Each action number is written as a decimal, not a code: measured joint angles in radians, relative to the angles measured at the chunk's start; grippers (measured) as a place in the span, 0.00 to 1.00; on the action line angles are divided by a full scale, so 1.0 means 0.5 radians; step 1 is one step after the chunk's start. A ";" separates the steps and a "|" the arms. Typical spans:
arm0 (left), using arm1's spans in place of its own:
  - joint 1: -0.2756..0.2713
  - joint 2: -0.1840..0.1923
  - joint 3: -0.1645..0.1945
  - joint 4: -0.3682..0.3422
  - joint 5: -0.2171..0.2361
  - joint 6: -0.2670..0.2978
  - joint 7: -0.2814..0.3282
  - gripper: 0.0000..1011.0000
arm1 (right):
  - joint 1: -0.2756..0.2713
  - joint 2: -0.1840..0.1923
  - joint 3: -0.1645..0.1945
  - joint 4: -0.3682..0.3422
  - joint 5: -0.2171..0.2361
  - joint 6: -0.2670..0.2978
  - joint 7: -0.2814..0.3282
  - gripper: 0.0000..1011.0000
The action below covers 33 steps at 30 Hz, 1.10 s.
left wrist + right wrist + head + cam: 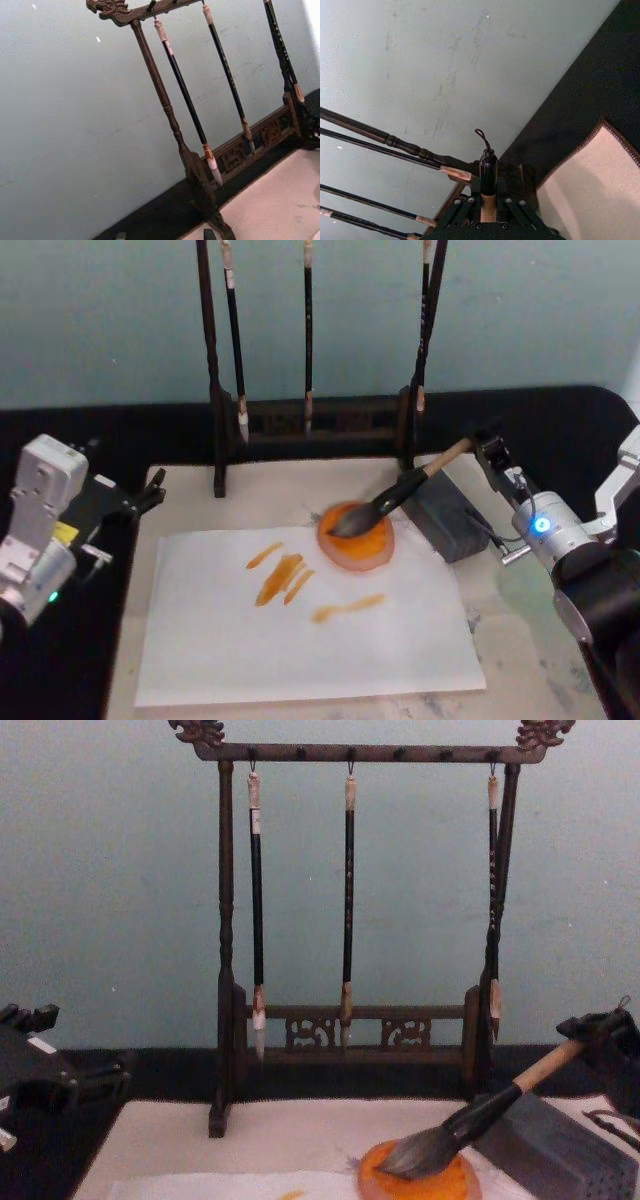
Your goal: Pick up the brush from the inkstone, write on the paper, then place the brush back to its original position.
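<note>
Brush (385,508) on the inkstone (360,552), paper (300,640) marked: the task looks nearly finished.

The brush lies with its dark bristles on the orange inkstone and its tan shaft leaning up across the grey box (445,515). Just beside the dish, the paper carries several orange strokes (280,575), so the writing step looks done and, as I judge it, only letting go and drawing away remain. The right end effector (487,452) sits around the shaft's black end (the small loop pokes out past it in the right wrist view), but I cannot tell whether it pinches the shaft or is spread. The left end effector (150,495) is parked at the counter's left edge, its state likewise unclear. The strokes form no legible character, and a yellow sticker (65,532) on the left arm is too small to read.
</note>
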 joint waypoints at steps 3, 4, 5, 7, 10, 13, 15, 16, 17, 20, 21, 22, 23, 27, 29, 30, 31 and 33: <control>0.000 0.000 0.000 0.000 0.000 0.000 0.000 0.99 | -0.002 0.003 -0.005 -0.004 0.013 0.002 -0.008 0.18; 0.000 0.000 0.000 0.000 0.000 0.000 0.000 0.99 | -0.003 0.007 -0.010 -0.006 0.020 0.003 -0.012 0.18; 0.000 0.000 0.000 0.000 0.000 0.000 0.000 0.99 | -0.004 0.008 -0.012 -0.006 0.024 0.003 -0.014 0.18; 0.000 0.000 0.000 0.000 0.000 0.000 0.000 0.99 | -0.004 0.011 -0.017 -0.007 0.030 0.003 -0.018 0.18; 0.000 0.000 0.000 0.000 0.000 0.000 0.000 0.99 | -0.004 0.015 -0.026 -0.008 0.043 0.001 -0.024 0.18; 0.000 0.000 0.000 0.000 0.000 0.000 0.000 0.99 | -0.005 0.020 -0.034 -0.012 0.055 -0.001 -0.030 0.17; 0.000 0.000 0.000 0.000 0.000 0.000 0.000 0.99 | -0.007 0.023 -0.038 -0.015 0.064 -0.005 -0.033 0.18; 0.000 0.000 0.000 0.000 0.000 0.000 0.000 0.99 | -0.007 0.024 -0.040 -0.015 0.067 -0.006 -0.034 0.18; 0.000 0.000 0.000 0.000 0.000 0.000 0.000 0.99 | -0.007 0.026 -0.044 -0.015 0.073 -0.008 -0.036 0.18; 0.000 0.000 0.000 0.000 0.000 0.000 0.000 0.99 | -0.006 0.029 -0.051 -0.015 0.077 -0.009 -0.045 0.18; 0.000 0.000 0.000 0.000 0.000 0.000 0.000 0.99 | -0.006 0.029 -0.050 -0.015 0.077 -0.009 -0.045 0.18; 0.000 0.000 0.000 0.000 0.000 0.000 0.000 0.99 | -0.006 0.029 -0.050 -0.015 0.078 -0.010 -0.045 0.17; 0.000 0.000 0.000 0.000 0.000 0.000 0.000 0.99 | -0.006 0.029 -0.050 -0.015 0.077 -0.010 -0.045 0.18; 0.000 0.000 0.000 0.000 0.000 0.000 0.000 0.99 | -0.006 0.028 -0.048 -0.015 0.077 -0.011 -0.044 0.18; 0.000 0.000 0.000 0.000 0.000 0.000 0.000 0.99 | -0.006 0.028 -0.048 -0.015 0.077 -0.011 -0.043 0.17; 0.000 0.000 0.000 0.000 0.000 0.000 0.000 0.99 | -0.006 0.027 -0.047 -0.015 0.077 -0.011 -0.042 0.18; 0.000 0.000 0.000 0.000 0.000 0.000 0.000 0.99 | -0.006 0.027 -0.047 -0.015 0.077 -0.011 -0.042 0.18; 0.000 0.000 0.000 0.000 0.000 0.000 0.000 0.99 | -0.006 0.027 -0.047 -0.014 0.076 -0.011 -0.041 0.18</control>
